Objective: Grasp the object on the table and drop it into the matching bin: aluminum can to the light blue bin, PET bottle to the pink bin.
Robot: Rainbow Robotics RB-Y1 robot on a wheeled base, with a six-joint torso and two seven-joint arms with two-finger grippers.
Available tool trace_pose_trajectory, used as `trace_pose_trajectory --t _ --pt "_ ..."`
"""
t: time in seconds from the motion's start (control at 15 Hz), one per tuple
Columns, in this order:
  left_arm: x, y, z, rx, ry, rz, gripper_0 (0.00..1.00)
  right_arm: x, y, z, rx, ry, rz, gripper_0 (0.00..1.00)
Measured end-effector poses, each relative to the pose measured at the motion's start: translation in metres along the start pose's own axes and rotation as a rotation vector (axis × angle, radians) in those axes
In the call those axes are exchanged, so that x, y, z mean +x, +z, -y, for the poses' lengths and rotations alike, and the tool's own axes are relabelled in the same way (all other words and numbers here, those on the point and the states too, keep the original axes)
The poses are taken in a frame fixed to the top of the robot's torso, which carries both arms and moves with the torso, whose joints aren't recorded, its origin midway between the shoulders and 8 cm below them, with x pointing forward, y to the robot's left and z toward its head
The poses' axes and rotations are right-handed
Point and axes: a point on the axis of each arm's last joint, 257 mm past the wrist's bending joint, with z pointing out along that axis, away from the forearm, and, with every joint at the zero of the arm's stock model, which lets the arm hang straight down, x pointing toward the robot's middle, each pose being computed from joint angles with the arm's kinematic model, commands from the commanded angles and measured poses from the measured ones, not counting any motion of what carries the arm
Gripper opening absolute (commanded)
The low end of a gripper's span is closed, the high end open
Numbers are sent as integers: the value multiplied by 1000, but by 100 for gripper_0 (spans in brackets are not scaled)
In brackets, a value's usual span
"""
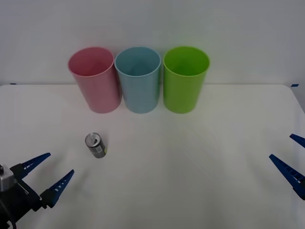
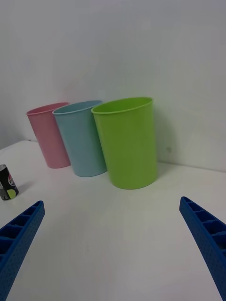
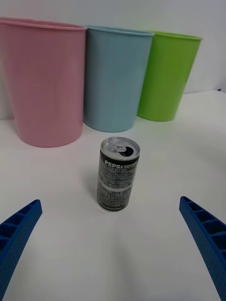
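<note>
A small aluminum can (image 1: pixel 96 145) with a silver top and dark label stands upright on the white table (image 1: pixel 190 162), left of centre. My left gripper (image 1: pixel 49 174) is open, low at the near left, a short way in front of the can (image 3: pixel 117 174), which sits between and beyond its fingers. Along the back stand the pink bin (image 1: pixel 95 78) and the light blue bin (image 1: pixel 138 78). My right gripper (image 1: pixel 294 159) waits open at the right edge. Its wrist view shows the can (image 2: pixel 8 182) far off, plus the pink bin (image 2: pixel 49 135) and light blue bin (image 2: pixel 83 137).
A lime green bin (image 1: pixel 185 78) stands right of the blue one, all three touching in a row against the white wall. The table's far edge runs just behind them. Bare tabletop lies between the can and the bins.
</note>
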Motion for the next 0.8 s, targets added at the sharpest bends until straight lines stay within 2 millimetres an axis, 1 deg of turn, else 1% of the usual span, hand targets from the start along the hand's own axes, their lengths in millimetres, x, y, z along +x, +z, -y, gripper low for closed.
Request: trace_pose_trajectory --t 0.33,0.8 --pt "10 24 -6 13 -9 5 100 0 0 0 0 0 0 100" --pt "17 53 -3 -8 24 3 100 0 0 0 0 0 0 100"
